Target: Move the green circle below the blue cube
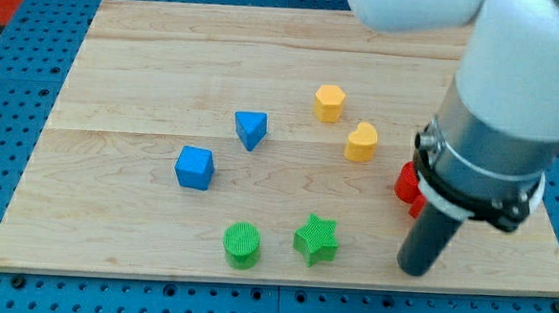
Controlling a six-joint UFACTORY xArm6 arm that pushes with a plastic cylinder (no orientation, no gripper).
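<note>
The green circle [242, 244] sits near the board's bottom edge, below and a little right of the blue cube [195, 167]. My tip [413, 271] rests on the board at the lower right, far to the right of the green circle, with the green star [315, 240] between them. The rod rises into the large white and grey arm at the view's right.
A blue triangle [251, 129] lies above and right of the cube. A yellow hexagon [329, 103] and a yellow heart [362, 142] sit upper centre. A red block [408, 183] is partly hidden behind the arm. The wooden board [121, 72] lies on a blue pegboard.
</note>
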